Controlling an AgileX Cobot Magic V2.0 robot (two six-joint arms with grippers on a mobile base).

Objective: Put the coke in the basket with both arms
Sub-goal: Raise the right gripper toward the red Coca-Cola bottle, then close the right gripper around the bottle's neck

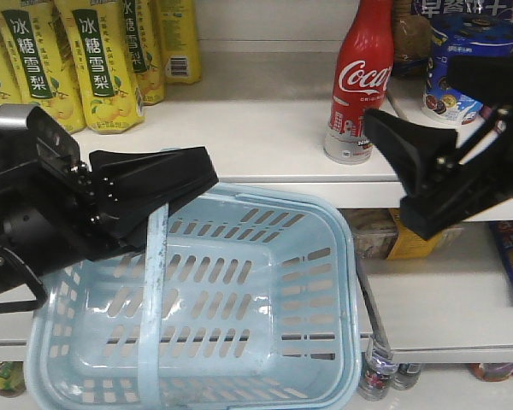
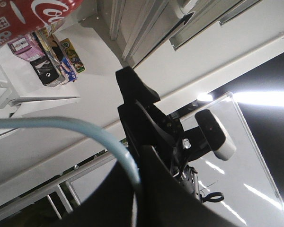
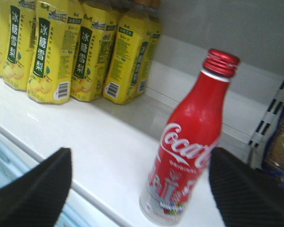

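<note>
the coke (image 1: 359, 81) stands upright on a white shelf (image 1: 265, 137). it is a slim contoured bottle with a glossy red skin, white script, a ribbed red screw cap and a pale silvery band with small print round its foot.

the right gripper (image 1: 389, 166) is at the coke's right side, level with its lower half and just short of it. its jaws are wide: in the right wrist view the two matte black fingertips (image 3: 35, 189), finely textured, sit one on each side of the bottle without touching it.

below the coke and to its left, in front of the shelf edge, is the basket (image 1: 342, 256). it is light blue smooth plastic, rectangular, with rows of slots in the walls and floor and a rolled rim. its far right corner lies just under the coke's foot. its flat handle (image 1: 154, 290) is swung up across the opening. the left gripper (image 1: 184, 179), a black wedge, sits well left of the coke with its jaws closed on the top of that handle.

far to the coke's left on the same shelf stands a row of bottles (image 1: 103, 60) in shiny yellow wrap with dark green labels. just right of the coke is a blue and white snack tub (image 1: 457, 60).
</note>
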